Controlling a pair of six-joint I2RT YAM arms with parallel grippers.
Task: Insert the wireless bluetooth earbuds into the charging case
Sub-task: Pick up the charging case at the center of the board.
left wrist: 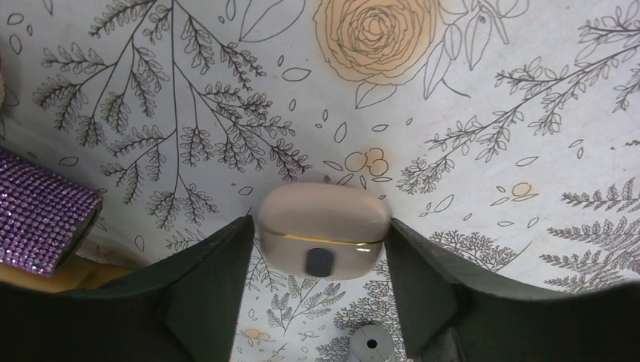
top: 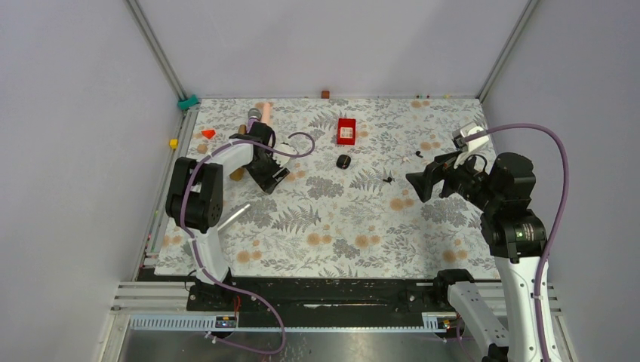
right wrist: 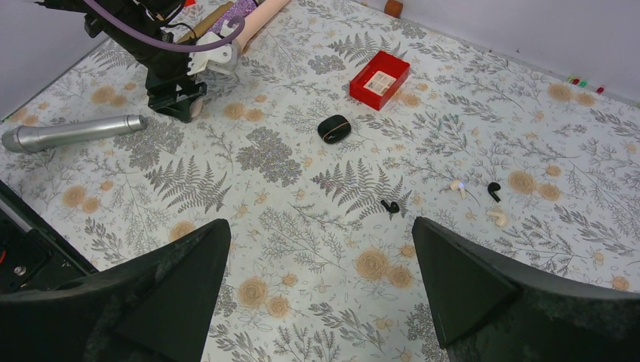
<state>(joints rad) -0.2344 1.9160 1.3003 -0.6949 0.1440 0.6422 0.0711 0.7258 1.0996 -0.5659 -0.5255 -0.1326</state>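
Observation:
A beige charging case with a gold seam lies on the floral cloth, and my left gripper is closing on it, one finger against each side. In the top view the left gripper stands at the back left and hides that case. A second, black case lies shut near the middle of the cloth. The earbuds lie loose to its right: a black earbud, a whitish one, another black one and another whitish one. My right gripper hovers open above the cloth, nearer than the earbuds, with nothing between its fingers.
A red box lies behind the black case. A silver cylinder rests near the left arm. A purple rhinestone-covered object sits behind the left gripper. A red cone and a yellow block are at the far left edge.

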